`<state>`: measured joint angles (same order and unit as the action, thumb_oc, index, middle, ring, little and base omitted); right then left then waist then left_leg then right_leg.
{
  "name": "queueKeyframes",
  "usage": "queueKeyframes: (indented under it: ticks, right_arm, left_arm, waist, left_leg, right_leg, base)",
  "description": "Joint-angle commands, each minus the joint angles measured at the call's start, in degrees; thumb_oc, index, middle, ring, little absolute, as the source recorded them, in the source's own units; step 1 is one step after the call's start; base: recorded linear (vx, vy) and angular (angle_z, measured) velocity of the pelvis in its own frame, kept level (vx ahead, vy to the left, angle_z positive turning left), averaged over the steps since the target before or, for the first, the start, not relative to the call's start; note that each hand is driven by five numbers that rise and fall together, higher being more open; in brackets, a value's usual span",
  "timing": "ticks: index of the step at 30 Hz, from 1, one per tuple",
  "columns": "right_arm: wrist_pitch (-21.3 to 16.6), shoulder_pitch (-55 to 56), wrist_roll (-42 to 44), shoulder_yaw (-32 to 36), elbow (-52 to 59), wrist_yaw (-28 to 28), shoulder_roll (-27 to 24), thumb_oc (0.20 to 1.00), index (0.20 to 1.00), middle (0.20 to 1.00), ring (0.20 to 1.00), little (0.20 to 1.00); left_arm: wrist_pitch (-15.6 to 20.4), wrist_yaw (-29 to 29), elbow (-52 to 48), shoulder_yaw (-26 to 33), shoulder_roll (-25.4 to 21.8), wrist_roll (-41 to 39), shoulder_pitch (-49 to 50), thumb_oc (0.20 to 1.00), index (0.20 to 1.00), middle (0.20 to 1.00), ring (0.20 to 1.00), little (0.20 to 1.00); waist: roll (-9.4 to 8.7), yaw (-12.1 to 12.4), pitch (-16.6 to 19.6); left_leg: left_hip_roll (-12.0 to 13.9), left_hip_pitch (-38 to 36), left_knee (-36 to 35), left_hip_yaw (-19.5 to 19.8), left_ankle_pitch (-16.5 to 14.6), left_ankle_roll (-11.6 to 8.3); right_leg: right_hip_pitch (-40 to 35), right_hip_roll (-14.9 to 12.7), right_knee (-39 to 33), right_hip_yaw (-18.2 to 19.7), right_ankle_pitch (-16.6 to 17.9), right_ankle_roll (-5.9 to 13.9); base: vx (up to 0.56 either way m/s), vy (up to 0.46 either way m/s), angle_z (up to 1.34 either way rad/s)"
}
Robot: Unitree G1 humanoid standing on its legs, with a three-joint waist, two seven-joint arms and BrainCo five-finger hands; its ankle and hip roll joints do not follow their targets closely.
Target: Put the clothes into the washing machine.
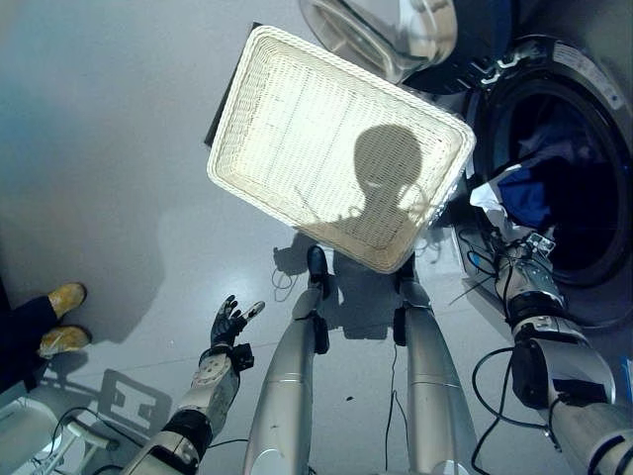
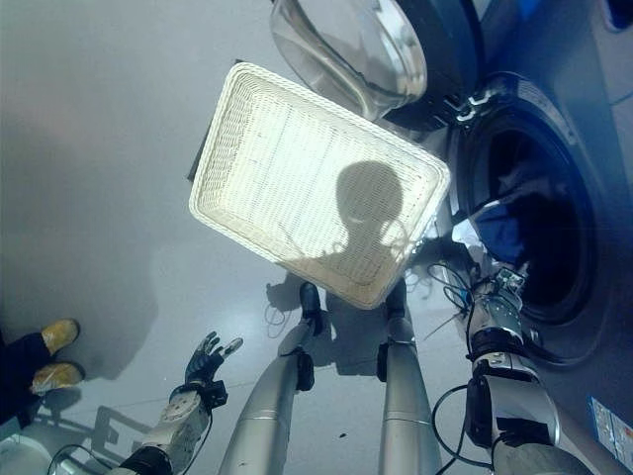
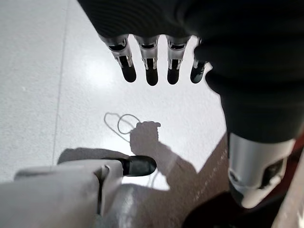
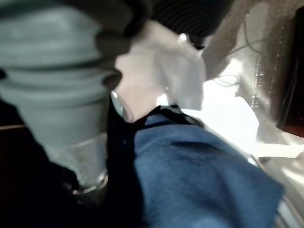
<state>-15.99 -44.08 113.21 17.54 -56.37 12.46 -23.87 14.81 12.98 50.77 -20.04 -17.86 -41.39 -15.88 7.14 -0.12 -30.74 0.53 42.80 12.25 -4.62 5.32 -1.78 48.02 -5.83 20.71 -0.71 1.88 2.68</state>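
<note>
Washing machine: the front-loader (image 1: 584, 188) stands at the robot's right, its round opening dark, its glass door (image 2: 346, 49) swung wide open beyond the basket.

Clothes: a dark blue garment (image 1: 522, 195) with a white piece (image 1: 487, 194) beside it lies at the lower lip of the opening, half in the drum. In the right wrist view the blue cloth (image 4: 199, 175) sits right up against the hand, with the white cloth (image 4: 161, 80) just past it and the hand's own grey rubber-sleeved thumb alongside.

Right hand: the right hand (image 1: 526, 259) is at the mouth of the machine, touching the clothes. Its fingers are buried in the cloth, so I cannot tell whether they are closed on anything or not.

Left hand: the left hand (image 1: 229, 322) hangs low over the floor on the robot's left, well apart from the machine, fingers (image 3: 151, 71) straight and spread, thumb (image 3: 137, 165) apart, nothing in it.

Basket: the white wicker laundry basket (image 1: 247, 109) sits raised off the floor ahead of the robot, just beside the machine, with no clothes in it.

Floor: pale grey and glossy (image 1: 109, 148).

Person: someone's yellow shoes (image 1: 63, 317) and dark trouser legs show at the far left.
</note>
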Motion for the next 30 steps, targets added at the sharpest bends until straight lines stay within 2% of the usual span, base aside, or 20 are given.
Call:
queueKeyframes:
  ticks: [1,6,12,18,19,20,21,22,23,24,30]
  right_arm:
    - [0.0,3.4,-0.2,0.9,5.1,-4.8,-2.9,1.000,1.000,1.000,1.000,1.000]
    - [-0.1,4.4,-0.2,0.6,7.2,-5.6,-1.8,1.000,1.000,1.000,1.000,1.000]
    - [5.6,3.8,-0.2,-0.1,3.8,-9.7,-1.2,1.000,1.000,1.000,1.000,1.000]
    - [6.0,3.9,-0.2,-0.6,3.4,-10.1,-1.2,1.000,1.000,1.000,1.000,1.000]
    - [4.6,3.3,-0.2,-2.1,2.3,-11.8,-2.5,1.000,1.000,1.000,1.000,1.000]
    - [2.8,3.5,-0.2,-2.7,2.2,-12.2,-2.9,1.000,1.000,1.000,1.000,1.000]
    - [2.8,3.5,-0.2,-2.7,2.2,-12.2,-2.9,1.000,1.000,1.000,1.000,1.000]
    - [-4.1,3.7,-0.2,-4.6,2.6,-14.4,-3.8,1.000,1.000,1.000,1.000,1.000]
    - [-7.8,4.9,-0.2,-6.1,3.2,-16.5,-3.3,1.000,1.000,1.000,1.000,1.000]
    - [-8.8,5.1,-0.7,-6.6,3.1,-17.2,-3.1,1.000,1.000,1.000,1.000,1.000]
    - [-9.0,5.1,-0.2,-6.0,4.2,-19.5,-4.8,1.000,1.000,1.000,1.000,1.000]
  left_arm:
    - [1.1,0.9,0.3,0.2,0.2,0.1,1.6,1.000,1.000,1.000,1.000,1.000]
    - [1.0,1.1,0.3,0.6,0.4,0.1,1.7,1.000,1.000,1.000,1.000,1.000]
    - [0.7,1.5,0.4,1.5,0.6,0.7,0.4,1.000,1.000,1.000,1.000,1.000]
    - [0.7,1.6,0.5,1.5,0.7,0.7,0.4,1.000,1.000,1.000,1.000,1.000]
    - [0.6,1.2,1.4,1.9,0.5,0.6,-0.2,1.000,1.000,1.000,1.000,1.000]
    - [0.6,1.1,1.6,1.9,0.5,0.5,0.0,1.000,1.000,1.000,1.000,1.000]
    - [0.6,1.1,1.6,1.9,0.5,0.5,0.0,1.000,1.000,1.000,1.000,1.000]
    - [0.6,0.7,1.9,2.0,0.5,0.1,0.2,1.000,1.000,1.000,1.000,1.000]
    - [1.0,-0.2,2.7,2.4,0.7,-0.1,0.6,1.000,1.000,1.000,1.000,1.000]
    - [0.9,-0.2,3.0,2.5,1.0,0.0,0.4,1.000,1.000,1.000,1.000,1.000]
    - [0.9,-0.8,3.1,3.5,0.6,0.1,0.8,1.000,1.000,1.000,1.000,1.000]
  waist:
    - [3.91,-0.1,0.9]
    - [3.38,-0.2,0.9]
    - [3.23,0.0,0.9]
    - [3.20,0.0,0.9]
    - [3.03,0.1,0.9]
    - [2.95,0.0,0.9]
    - [2.95,0.0,0.9]
    - [2.80,-0.2,0.9]
    - [2.34,-0.5,0.9]
    - [2.20,-0.7,0.9]
    - [1.73,-0.8,0.9]
  left_leg:
    - [-4.7,-1.2,-1.6,-0.5,-1.6,0.57]
    - [-4.8,-1.9,-2.5,-0.5,-1.4,0.83]
    - [-4.8,-2.4,-3.8,-0.5,-0.5,1.18]
    - [-4.9,-3.1,-4.1,-0.4,-0.9,1.20]
    - [-4.8,-3.6,-5.0,-0.6,-0.3,1.26]
    - [-4.8,-4.2,-5.1,-0.6,-0.7,1.22]
    - [-4.8,-4.2,-5.1,-0.6,-0.7,1.22]
    - [-4.8,-4.7,-5.3,-0.7,-0.8,1.18]
    - [-4.8,-5.3,-5.2,-0.8,-1.0,1.28]
    - [-4.9,-5.7,-5.3,-1.0,-1.0,1.44]
    - [-5.0,-6.7,-4.9,-1.3,-1.6,1.66]
  right_leg:
    - [-1.6,5.6,3.6,-5.7,-6.1,-1.38]
    - [-2.2,5.6,2.9,-5.7,-5.4,-1.07]
    - [-2.7,5.6,1.3,-5.7,-3.8,-0.56]
    - [-3.3,5.4,1.1,-5.7,-4.1,-0.34]
    - [-3.8,5.3,-0.4,-5.9,-2.9,-0.09]
    - [-4.4,5.2,-0.5,-5.8,-3.3,0.02]
    - [-4.4,5.2,-0.5,-5.8,-3.3,0.02]
    - [-4.8,5.2,-0.9,-5.8,-3.1,0.03]
    - [-5.5,5.3,-1.5,-5.6,-2.8,0.02]
    - [-5.8,5.3,-1.9,-5.5,-2.6,-0.01]
    - [-6.9,5.1,-2.5,-5.5,-2.3,0.16]
  base:
    - [-0.03,0.021,0.07]
    - [-0.04,0.029,0.03]
    - [-0.06,0.021,0.07]
    - [-0.02,0.010,0.00]
    - [-0.07,0.049,-0.03]
    - [-0.07,0.049,-0.03]
    - [-0.01,0.044,-0.06]
    - [-0.04,0.080,-0.05]
    - [-0.05,0.103,-0.05]
    - [-0.03,0.082,0.00]
    - [-0.01,0.020,-0.03]
